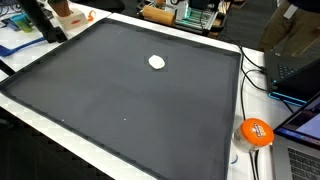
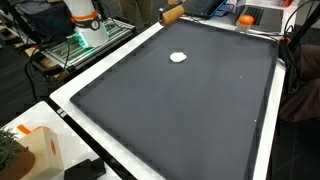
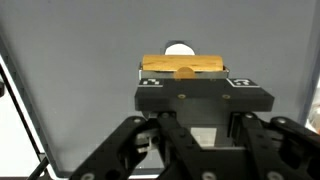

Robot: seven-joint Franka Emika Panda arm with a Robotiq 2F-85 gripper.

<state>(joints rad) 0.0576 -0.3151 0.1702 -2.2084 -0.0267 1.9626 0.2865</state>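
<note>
Grasp looks done: pincer (image 3: 186, 71) clamps wooden roller (image 3: 183, 66) above worktop (image 3: 90, 90), white disc (image 3: 178, 48) beyond it untouched.

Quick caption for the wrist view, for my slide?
Wrist view: gripper over a dark mat, wooden roller at its tip, small white disc just beyond.

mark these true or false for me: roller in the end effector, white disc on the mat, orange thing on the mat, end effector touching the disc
1. A wooden roller sits in the end effector: true.
2. The white disc lies on the black mat: true.
3. The orange round object lies on the mat: false, it lies beside the mat, past its edge.
4. The end effector touches the disc: false, the disc lies alone on the mat, apart from it.
</note>
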